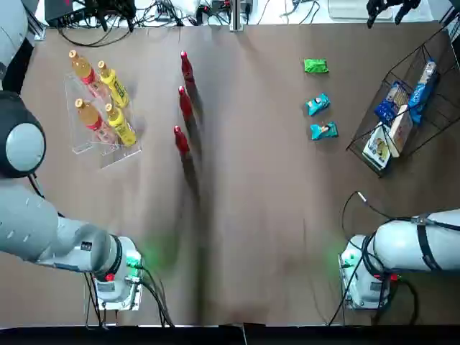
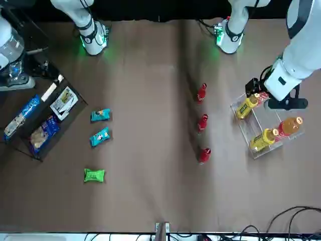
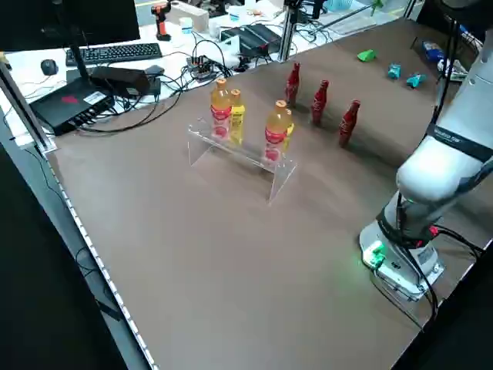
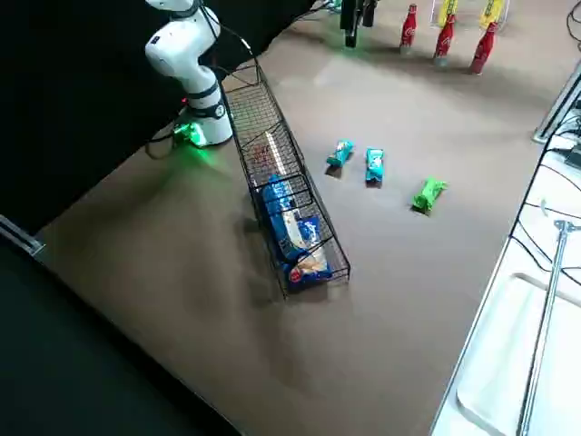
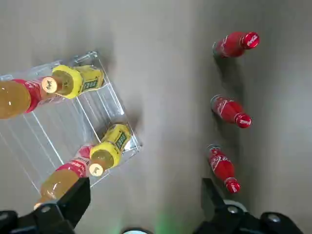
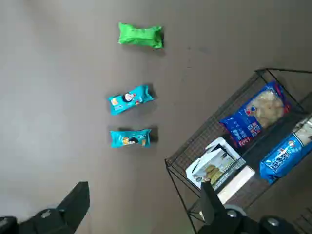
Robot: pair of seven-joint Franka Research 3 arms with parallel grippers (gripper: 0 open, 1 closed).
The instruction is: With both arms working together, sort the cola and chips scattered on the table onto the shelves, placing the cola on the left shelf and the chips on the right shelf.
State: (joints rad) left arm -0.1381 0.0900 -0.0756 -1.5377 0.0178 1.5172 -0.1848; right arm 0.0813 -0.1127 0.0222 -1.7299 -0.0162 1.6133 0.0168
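Observation:
Three red cola bottles [image 1: 186, 66] [image 1: 185, 102] [image 1: 180, 139] stand in a row on the brown table [image 1: 251, 215], just right of the clear left shelf [image 1: 108, 154]. A green chips packet [image 1: 315, 66] and two teal ones [image 1: 318, 104] [image 1: 324, 130] lie left of the black wire right shelf [image 1: 425, 56]. High over the clear shelf hangs my left gripper [image 5: 145, 185], open and holding nothing. Equally high, beside the chips and the wire shelf, my right gripper [image 6: 144, 187] is open and bare.
Several orange and yellow drink bottles [image 1: 108, 90] stand at the two ends of the clear shelf. Blue and white packs [image 1: 394, 118] lie in the wire shelf. The arm bases [image 1: 118, 282] [image 1: 363, 279] sit at the near edge. Cables and devices [image 3: 115, 73] lie beyond the table's far and left edges.

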